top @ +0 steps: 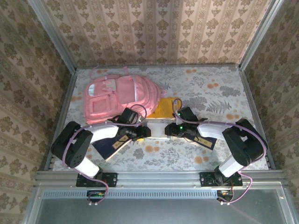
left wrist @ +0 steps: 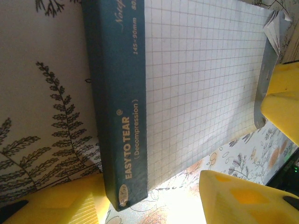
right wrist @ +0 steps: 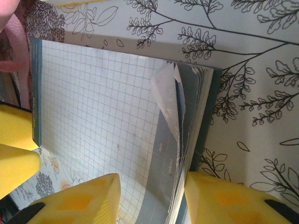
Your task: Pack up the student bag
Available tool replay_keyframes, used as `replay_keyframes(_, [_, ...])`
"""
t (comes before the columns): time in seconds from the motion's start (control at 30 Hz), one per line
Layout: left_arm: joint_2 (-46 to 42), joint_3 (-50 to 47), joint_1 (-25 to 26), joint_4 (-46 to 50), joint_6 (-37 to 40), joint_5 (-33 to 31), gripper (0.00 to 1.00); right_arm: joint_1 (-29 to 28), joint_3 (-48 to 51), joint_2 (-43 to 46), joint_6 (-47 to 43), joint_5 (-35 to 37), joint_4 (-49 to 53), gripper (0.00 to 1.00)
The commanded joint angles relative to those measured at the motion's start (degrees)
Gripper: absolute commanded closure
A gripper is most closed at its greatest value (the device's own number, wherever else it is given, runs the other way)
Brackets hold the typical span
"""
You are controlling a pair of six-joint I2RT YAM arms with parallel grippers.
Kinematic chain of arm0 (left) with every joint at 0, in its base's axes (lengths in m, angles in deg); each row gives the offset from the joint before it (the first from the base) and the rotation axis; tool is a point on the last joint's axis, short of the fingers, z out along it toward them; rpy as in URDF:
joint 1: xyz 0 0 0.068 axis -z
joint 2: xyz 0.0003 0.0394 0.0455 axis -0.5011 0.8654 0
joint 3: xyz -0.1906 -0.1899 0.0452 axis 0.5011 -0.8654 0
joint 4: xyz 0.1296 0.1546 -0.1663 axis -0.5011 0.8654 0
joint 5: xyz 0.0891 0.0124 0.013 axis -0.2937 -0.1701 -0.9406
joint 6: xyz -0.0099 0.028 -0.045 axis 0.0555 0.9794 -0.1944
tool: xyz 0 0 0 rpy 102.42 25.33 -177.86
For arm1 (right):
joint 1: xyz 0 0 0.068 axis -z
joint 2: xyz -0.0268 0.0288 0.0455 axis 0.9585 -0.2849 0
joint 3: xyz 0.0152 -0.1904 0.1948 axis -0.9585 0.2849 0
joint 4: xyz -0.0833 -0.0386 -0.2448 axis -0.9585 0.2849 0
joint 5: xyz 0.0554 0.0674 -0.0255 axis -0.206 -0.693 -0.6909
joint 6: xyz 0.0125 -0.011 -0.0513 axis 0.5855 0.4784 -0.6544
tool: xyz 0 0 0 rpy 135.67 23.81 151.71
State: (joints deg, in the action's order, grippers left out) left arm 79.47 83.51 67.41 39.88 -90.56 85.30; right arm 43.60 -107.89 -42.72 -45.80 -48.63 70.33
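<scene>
My left gripper [left wrist: 152, 186] has its 2 yellow fingers spread around the near corner of the grid notepad [left wrist: 201, 84]. One finger sits just beside the blue spine. Patterned cloth shows between the paper and the other finger, so I judge that it does not grip yet.

My right gripper [right wrist: 152, 179] straddles the opposite edge of the pad, where some torn sheets [right wrist: 168, 98] curl up. Its fingers have this frayed edge between them, but I cannot tell if they already press on it.

The pad lies in the middle of the table [top: 233, 93], near the front edge. The student bag [top: 119, 95] lies flat toward the far left corner, just beyond my left wrist.

To do this step well, I think 1 gripper should take the firm spine side, because the loose sheets can tear or slip out. I would pinch through the full thickness and lift the pad level. The other gripper can then go to the bag opening, which I cannot see from here.
</scene>
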Motion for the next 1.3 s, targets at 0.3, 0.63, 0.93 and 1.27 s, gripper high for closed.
replay_keyframes(0.3, [-2.79,4.51,-2.77,12.46,8.18,-10.08,0.45,-0.34,-0.26,1.15,-1.53,5.54,4.31,0.61])
replay_keyframes(0.63, [-0.17,7.38,-3.07,9.01,9.04,-7.76,0.48,-0.3,-0.19,-0.36,0.22,3.14,1.12,0.69])
replay_keyframes(0.93, [5.47,9.73,-1.94,4.93,6.96,-4.82,0.5,-0.3,0.07,-2.02,1.27,1.1,-0.81,0.74])
replay_keyframes(1.27, [-1.29,5.18,-0.87,-2.8,2.46,1.03,0.53,-0.32,0.54,-3.3,2.9,-0.03,-3.46,0.76])
